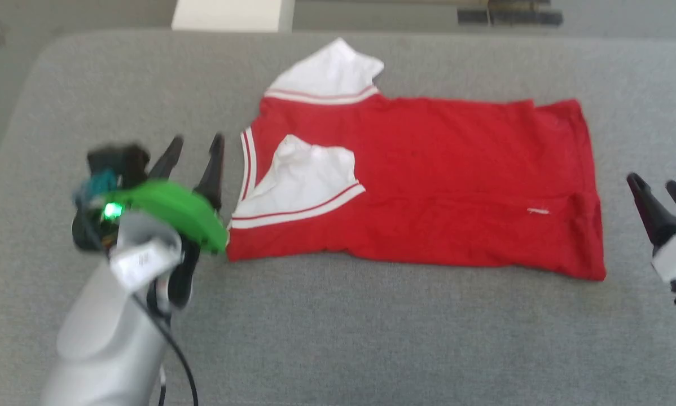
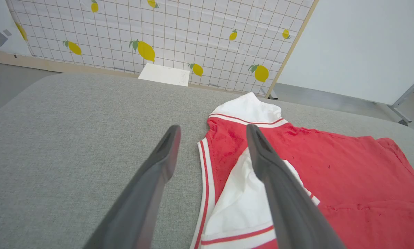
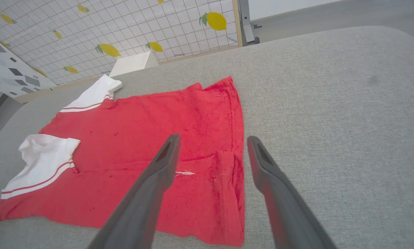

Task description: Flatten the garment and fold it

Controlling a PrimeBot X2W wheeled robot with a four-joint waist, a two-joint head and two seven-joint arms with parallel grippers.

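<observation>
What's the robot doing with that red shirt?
It's folding it. The garment lies spread on the grey padded table. One white sleeve is turned in over the red part, and the other sleeve sticks out at the far edge. The left gripper is beside the collar end and the right gripper beside the hem end. Both are open and holding nothing.

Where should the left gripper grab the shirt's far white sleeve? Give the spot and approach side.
Probably its outer cuff edge, coming from the left end. The far sleeve sticks out flat past the far edge of the garment, cuff free on the grey cushion, unlike the near sleeve folded onto the body. The left gripper stands open beside that shoulder end.
</observation>
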